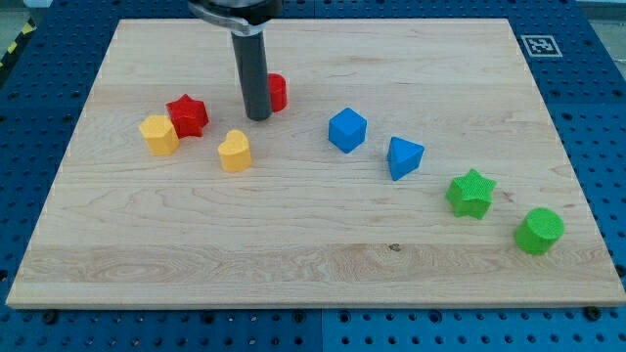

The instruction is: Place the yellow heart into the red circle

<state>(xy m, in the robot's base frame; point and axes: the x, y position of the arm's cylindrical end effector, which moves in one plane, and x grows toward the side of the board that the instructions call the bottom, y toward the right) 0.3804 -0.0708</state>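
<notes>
Where the wooden board [313, 244] holds its stock, my tip [258, 117], a bare rod grasping nothing, stands just left of the red circle [277, 92], partly hiding it. Yellow heart [235, 151]: below the tip, apart from the circle. Red star [187, 115] touches yellow hexagon [158, 134]. To the view's right: blue cube [347, 129], blue wedge-like block [404, 157], green star [470, 193], green cylinder [539, 231].

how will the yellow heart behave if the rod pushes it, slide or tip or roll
The yellow heart looks squat with a flat base, so it should probably slide on the smooth wooden board rather than tip or roll. Its lobed sides may make it rotate under an off-centre push. My tip sits just above it, beside the red circle.
</notes>
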